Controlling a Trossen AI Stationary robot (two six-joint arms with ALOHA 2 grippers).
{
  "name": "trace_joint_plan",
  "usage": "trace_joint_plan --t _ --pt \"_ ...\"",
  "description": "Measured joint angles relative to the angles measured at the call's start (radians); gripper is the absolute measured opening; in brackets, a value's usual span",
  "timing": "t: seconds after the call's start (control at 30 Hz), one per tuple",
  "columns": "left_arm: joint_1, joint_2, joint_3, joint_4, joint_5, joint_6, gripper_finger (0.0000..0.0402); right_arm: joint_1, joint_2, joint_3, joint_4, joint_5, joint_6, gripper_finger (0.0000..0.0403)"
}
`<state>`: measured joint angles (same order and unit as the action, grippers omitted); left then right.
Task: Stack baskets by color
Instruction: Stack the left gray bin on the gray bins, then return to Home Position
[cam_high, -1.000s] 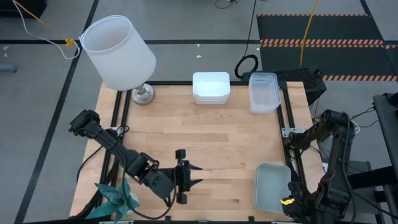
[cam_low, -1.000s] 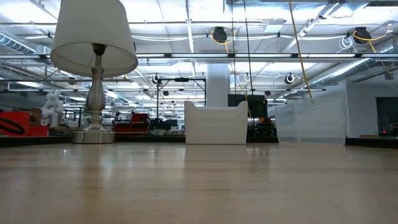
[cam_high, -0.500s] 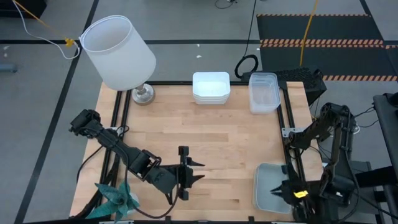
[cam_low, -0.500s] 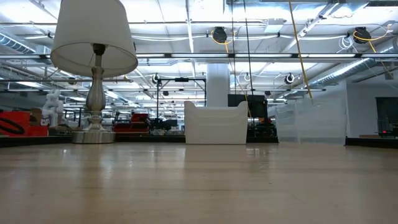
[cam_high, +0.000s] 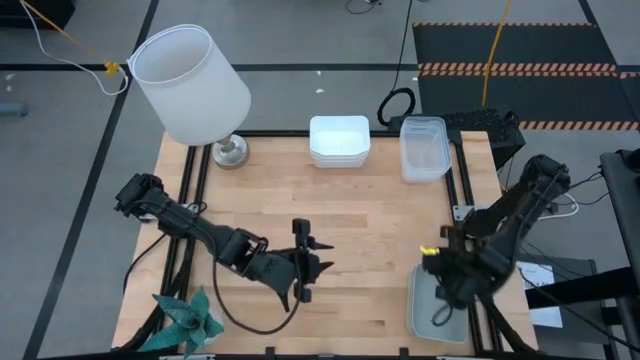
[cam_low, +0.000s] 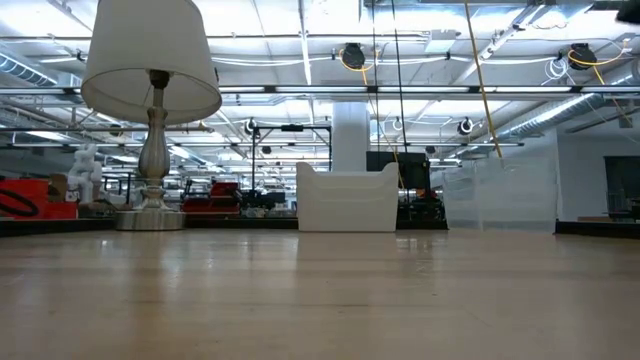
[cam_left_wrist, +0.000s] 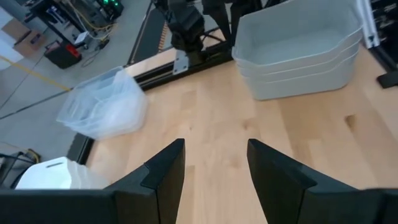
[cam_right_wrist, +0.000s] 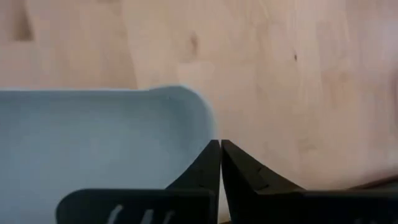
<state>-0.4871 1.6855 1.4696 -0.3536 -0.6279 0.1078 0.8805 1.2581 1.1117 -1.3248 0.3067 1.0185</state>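
The baskets look sorted already. In the high view a white stack (cam_high: 339, 140) sits at the upper middle of the table (cam_high: 370, 225), a clear stack (cam_high: 424, 149) just to its right at the upper right, and a grey-green stack (cam_high: 432, 305) at the lower right corner. No loose basket shows on the wood, so the stacking itself seems done and the step in hand is probably the arms pulling clear.

The right gripper (cam_high: 437, 262) hovers just above the grey-green stack in the lower right of the frame. Its wrist view shows the two dark fingers (cam_right_wrist: 205, 171) pressed together with nothing between them, just past the rounded corner of the grey-green basket (cam_right_wrist: 93, 140). The left gripper (cam_high: 312, 258) sits in the lower middle of the frame over bare wood, its fingers (cam_left_wrist: 163, 171) spread fairly wide and empty, pointing toward the grey-green stack.

Next, each arm only needs to lift and retract; the right one should rise straight so it does not nudge the stack below it.

A lamp (cam_high: 190, 85) stands at the upper left and a teal potted plant stands at the lower left, both well apart from the baskets. Nothing blocks either arm.
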Motion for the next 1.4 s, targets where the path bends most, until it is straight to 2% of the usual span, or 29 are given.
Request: trace_joint_plan --t 0.2,0.47,0.53,0.63,0.77,0.83,0.9,1.0,1.13,1.23,1.4 --pt "0.015 0.0 0.0 -0.019 0.002 0.0 0.0175 -0.094 -0.046 -0.059 0.078 -0.075 -0.115 0.0006" --pt "0.015 0.0 0.0 -0.018 0.002 0.03 0.0175 -0.132 -0.06 -0.069 0.215 -0.071 -0.246 0.0006" --pt "0.015 0.0 0.0 -0.018 0.002 0.041 0.0175 -0.142 -0.061 -0.069 0.236 -0.042 -0.276 0.0006" --pt "0.015 0.0 0.0 -0.009 0.001 0.068 0.0175 -0.159 -0.073 -0.069 0.314 0.061 -0.373 0.0006" --pt "0.041 -0.009 0.0 0.03 -0.004 0.119 0.0175 -0.198 -0.106 -0.069 0.514 0.233 -0.68 0.0006" --pt "0.075 -0.023 0.0 0.039 -0.006 0.096 0.0175 -0.231 -0.136 -0.069 0.64 0.269 -0.849 0.0006" --pt "0.11 -0.037 -0.007 0.033 -0.01 0.057 0.0175 -0.273 -0.17 -0.087 0.796 0.232 -1.0 0.0006" --pt "0.152 -0.04 -0.027 0.002 -0.008 0.026 0.0175 -0.342 -0.229 -0.165 1.005 0.081 -1.184 0.0002" --pt "0.193 -0.055 -0.081 0.012 0.006 0.014 0.0175 -0.46 -0.312 -0.272 1.223 -0.101 -1.312 0.0001" --pt "0.226 -0.095 -0.175 0.065 0.023 0.046 0.0175 -0.555 -0.363 -0.331 1.304 -0.193 -1.354 0.0001" --pt "0.299 -0.213 -0.375 0.256 0.143 0.057 0.0174 -0.68 -0.427 -0.391 1.317 -0.261 -1.367 0.0001"
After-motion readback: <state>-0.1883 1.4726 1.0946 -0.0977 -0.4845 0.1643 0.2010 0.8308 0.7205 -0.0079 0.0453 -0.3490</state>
